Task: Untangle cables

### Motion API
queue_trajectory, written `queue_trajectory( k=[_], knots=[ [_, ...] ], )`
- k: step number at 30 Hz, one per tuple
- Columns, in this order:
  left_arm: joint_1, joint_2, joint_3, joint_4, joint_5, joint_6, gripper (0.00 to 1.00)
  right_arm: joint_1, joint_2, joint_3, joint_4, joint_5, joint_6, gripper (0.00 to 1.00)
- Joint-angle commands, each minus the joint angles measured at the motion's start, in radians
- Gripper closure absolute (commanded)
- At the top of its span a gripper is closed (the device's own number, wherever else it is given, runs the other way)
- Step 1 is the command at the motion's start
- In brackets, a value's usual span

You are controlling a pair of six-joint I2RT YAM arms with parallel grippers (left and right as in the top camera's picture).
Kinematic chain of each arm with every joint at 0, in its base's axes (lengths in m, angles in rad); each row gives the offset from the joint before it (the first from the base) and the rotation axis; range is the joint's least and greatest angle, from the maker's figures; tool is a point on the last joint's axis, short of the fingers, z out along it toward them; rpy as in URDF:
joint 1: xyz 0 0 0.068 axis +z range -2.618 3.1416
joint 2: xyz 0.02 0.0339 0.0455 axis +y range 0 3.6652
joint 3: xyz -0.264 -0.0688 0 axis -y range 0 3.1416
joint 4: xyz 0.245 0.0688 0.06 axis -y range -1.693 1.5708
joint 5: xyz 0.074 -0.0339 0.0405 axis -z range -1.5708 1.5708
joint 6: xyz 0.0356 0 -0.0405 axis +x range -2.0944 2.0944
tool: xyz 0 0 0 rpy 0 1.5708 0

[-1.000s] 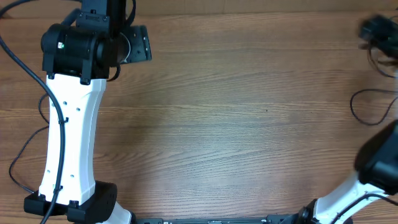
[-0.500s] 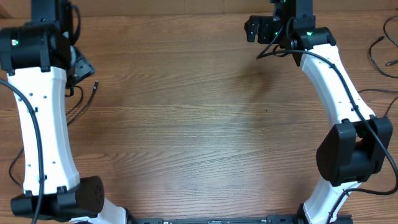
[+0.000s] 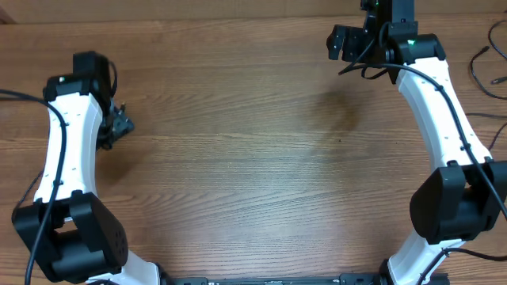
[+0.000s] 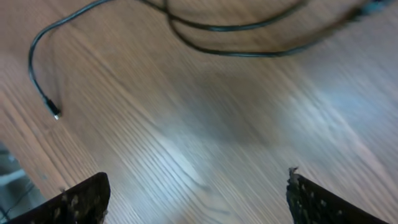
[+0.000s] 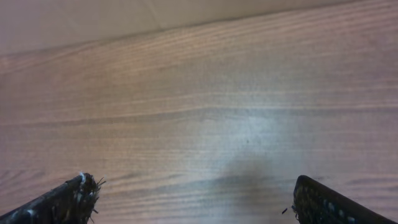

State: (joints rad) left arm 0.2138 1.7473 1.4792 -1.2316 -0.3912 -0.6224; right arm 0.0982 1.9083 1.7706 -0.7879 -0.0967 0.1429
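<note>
Left wrist: cables [image 4: 249, 55] loose on wood-grain table [image 4: 186, 143]; left fingers [image 4: 81, 199] spread, right fingers [image 5: 62, 205] spread, both empty.

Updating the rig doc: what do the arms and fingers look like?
Left arm and right arm: white shells, black joint housings, black cables running along them. Green light near the right wrist. Fingers black, edges scuffed and frayed.
</note>
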Motion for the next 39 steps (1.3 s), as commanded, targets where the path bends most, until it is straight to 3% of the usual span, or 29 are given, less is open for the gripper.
queue_trajectory(
  k=[1,6,10,12,15,20,25,32,39],
  knots=[
    [0.076,-0.006,-0.066,0.07,-0.124,0.038,0.1,-0.001,-0.033,0.005,-0.029,0.006,0.005,0.0],
    [0.176,-0.006,-0.145,0.287,-0.079,0.15,0.12,-0.001,-0.033,0.005,-0.055,-0.007,0.006,0.0],
    [0.219,-0.006,-0.229,0.537,0.19,0.554,0.17,-0.001,-0.033,0.005,-0.074,-0.077,0.006,0.0],
    [0.22,-0.006,-0.259,0.613,0.227,0.708,0.19,-0.001,-0.033,0.005,-0.087,-0.114,0.006,0.0],
    [0.218,-0.006,-0.275,0.67,0.269,0.885,0.18,0.0,-0.033,0.005,-0.113,-0.142,0.006,0.0],
    [0.217,-0.006,-0.275,0.652,0.55,1.313,0.17,0.003,-0.033,0.005,-0.121,-0.141,0.006,0.0],
    [0.225,0.01,-0.281,0.651,0.575,1.482,0.18,0.003,-0.033,0.005,-0.124,-0.141,0.006,0.0],
    [0.24,0.202,-0.282,0.707,0.567,1.483,0.15,0.013,-0.033,0.005,-0.129,-0.141,0.009,0.0],
    [0.24,0.335,-0.282,0.755,0.516,1.471,0.2,0.022,-0.033,0.005,-0.137,-0.141,0.008,0.0]
  ],
)
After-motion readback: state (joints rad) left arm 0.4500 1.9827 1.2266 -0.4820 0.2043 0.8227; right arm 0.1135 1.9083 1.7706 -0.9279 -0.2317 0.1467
